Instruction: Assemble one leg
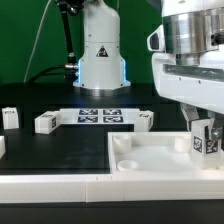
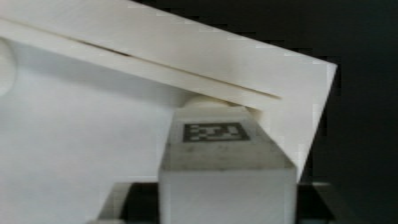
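The leg [image 1: 204, 141] looks like smooth white plastic with a faint sheen, its tag [image 2: 217, 131] a matt black-and-white print. The tabletop [image 1: 150, 155] is the same smooth white plastic, slightly glossy along its edges. The bench [image 1: 60, 100] looks matt black. The marker board [image 1: 99, 115] looks flat and matt. The robot base [image 1: 100, 50] has a glossy white shell.

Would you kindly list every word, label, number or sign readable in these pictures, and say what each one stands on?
No readable words or numbers in either view.
Triangular warning sign on the robot base: symbol too small to read.
Black-and-white tags on the marker board: patterns only, no text.
Tag on the leg, held in the pincer: pattern only.
Tags on the loose parts on the table: too small to read.
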You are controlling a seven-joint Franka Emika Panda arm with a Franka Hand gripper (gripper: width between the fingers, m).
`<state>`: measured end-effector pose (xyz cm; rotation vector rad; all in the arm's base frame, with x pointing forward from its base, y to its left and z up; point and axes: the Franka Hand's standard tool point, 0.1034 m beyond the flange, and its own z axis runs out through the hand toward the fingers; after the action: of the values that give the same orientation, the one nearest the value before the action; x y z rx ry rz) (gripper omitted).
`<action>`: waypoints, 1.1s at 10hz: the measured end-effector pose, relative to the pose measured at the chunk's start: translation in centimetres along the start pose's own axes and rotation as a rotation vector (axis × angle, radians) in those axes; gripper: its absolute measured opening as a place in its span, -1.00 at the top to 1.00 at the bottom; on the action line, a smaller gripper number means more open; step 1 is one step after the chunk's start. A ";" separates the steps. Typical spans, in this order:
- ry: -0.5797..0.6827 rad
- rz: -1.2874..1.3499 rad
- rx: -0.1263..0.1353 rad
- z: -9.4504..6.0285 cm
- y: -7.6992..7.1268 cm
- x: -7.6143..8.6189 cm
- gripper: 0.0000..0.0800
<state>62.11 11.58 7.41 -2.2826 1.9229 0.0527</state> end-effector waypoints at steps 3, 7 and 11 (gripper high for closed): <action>0.004 0.241 0.011 0.0 -0.1 -0.2 0.27; -0.007 0.239 -0.003 0.0 -0.2 0.0 0.06; -0.010 -0.064 -0.011 -0.1 -0.3 0.0 -0.61</action>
<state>62.37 11.65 7.55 -2.3447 1.8477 0.0669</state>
